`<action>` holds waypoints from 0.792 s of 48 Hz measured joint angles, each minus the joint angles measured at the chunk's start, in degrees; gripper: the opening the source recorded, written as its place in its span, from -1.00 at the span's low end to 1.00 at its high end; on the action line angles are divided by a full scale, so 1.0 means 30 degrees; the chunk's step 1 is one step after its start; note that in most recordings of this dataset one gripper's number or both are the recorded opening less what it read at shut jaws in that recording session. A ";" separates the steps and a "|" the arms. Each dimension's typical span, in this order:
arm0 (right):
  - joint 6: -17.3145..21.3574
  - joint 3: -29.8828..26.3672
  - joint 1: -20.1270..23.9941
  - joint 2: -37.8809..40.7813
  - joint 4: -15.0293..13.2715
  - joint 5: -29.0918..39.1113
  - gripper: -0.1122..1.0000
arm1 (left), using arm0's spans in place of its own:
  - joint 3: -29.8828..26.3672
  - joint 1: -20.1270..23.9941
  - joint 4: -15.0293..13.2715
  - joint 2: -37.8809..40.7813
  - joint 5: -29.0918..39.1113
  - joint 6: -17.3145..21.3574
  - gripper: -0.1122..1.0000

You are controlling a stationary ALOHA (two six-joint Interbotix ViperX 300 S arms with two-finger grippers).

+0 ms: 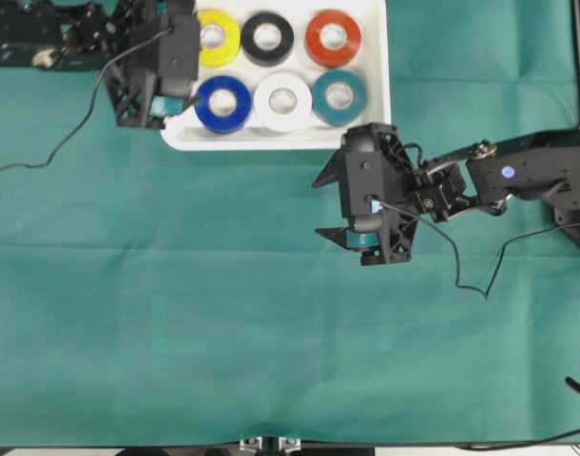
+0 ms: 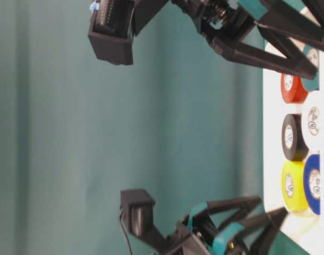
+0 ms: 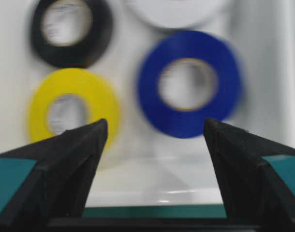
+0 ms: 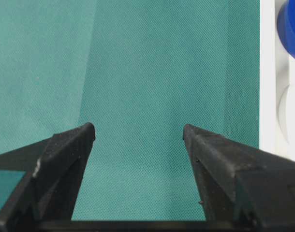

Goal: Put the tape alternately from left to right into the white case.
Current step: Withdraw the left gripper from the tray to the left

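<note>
The white case [image 1: 377, 57] lies at the table's far edge and holds all the tape in two rows: yellow [image 1: 218, 38], black [image 1: 267, 38] and red-orange [image 1: 333, 36] behind, blue [image 1: 222, 103], white [image 1: 283, 101] and teal [image 1: 339, 96] in front. My left gripper [image 1: 181, 95] hangs open over the case's left rim. In its wrist view the gripper [image 3: 154, 124] is empty, with the blue roll [image 3: 188, 82] lying flat just beyond the fingertips and the yellow roll [image 3: 72, 108] to its left. My right gripper [image 1: 326, 204] is open and empty over bare cloth, below the case.
Green cloth [image 1: 223, 313] covers the table. The case's rim [image 4: 266, 72] runs along the right edge of the right wrist view. A black cable [image 1: 62, 142] trails from the left arm across the cloth, and another [image 1: 461, 271] loops under the right arm.
</note>
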 measured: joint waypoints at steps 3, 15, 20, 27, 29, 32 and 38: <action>0.0000 0.0029 0.0000 0.0000 -0.0029 0.0000 0.66 | 0.0352 -0.0557 0.0000 -0.0293 0.0000 -0.0498 0.80; 0.0000 0.0000 0.0029 0.0000 -0.0117 0.0000 0.65 | 0.1055 -0.2695 -0.0029 -0.0996 -0.0029 -0.3164 0.80; 0.0000 0.0000 0.0000 0.0000 -0.0176 0.0000 0.66 | 0.1172 -0.3545 0.0000 -0.1113 -0.0088 -0.4072 0.80; 0.0000 0.0000 -0.0029 0.0000 -0.0205 0.0000 0.65 | 0.1289 -0.4453 0.0000 -0.1143 -0.0439 -0.4893 0.80; 0.0000 0.0000 -0.0029 0.0000 -0.0205 0.0000 0.66 | 0.1348 -0.4775 -0.0029 -0.1143 -0.0732 -0.5156 0.80; 0.0000 0.0000 -0.0059 0.0000 -0.0205 0.0000 0.65 | 0.1377 -0.5156 -0.0029 -0.1113 -0.1055 -0.5391 0.80; 0.0000 0.0000 -0.0117 0.0000 -0.0205 0.0000 0.66 | 0.1406 -0.5771 -0.0029 -0.1084 -0.1729 -0.5713 0.80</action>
